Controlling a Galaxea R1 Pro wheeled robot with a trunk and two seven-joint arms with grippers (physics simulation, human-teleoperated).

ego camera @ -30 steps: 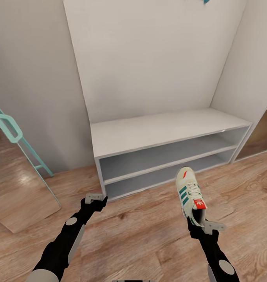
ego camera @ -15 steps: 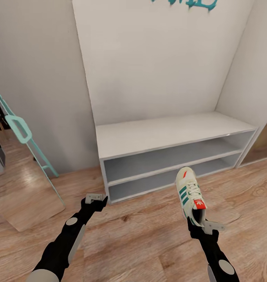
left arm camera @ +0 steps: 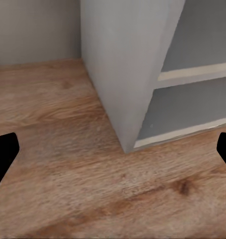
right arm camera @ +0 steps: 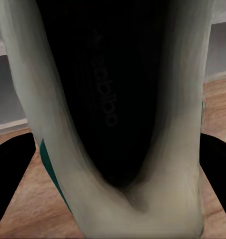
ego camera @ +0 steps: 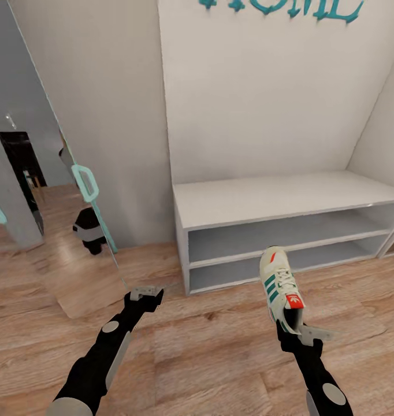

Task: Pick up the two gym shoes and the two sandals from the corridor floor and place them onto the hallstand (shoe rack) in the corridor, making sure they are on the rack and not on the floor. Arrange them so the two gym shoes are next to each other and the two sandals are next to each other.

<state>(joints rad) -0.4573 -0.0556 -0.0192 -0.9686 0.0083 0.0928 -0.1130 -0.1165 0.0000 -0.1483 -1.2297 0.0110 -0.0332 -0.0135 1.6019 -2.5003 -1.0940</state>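
Nearest, at five o'clock, a cream gym shoe (ego camera: 279,283) with teal stripes was held at its heel by the right gripper (ego camera: 303,334) fingers. At seven o'clock the left gripper (ego camera: 144,294) was spread wide, empty. Ahead, the hallstand (ego camera: 266,199) offered a flat, matte tabletop; the shoe should be lowered level there.

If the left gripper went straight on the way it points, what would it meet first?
Probably the hallstand's end panel, near its front corner by the floor. The left gripper is open and empty; depth is unclear.
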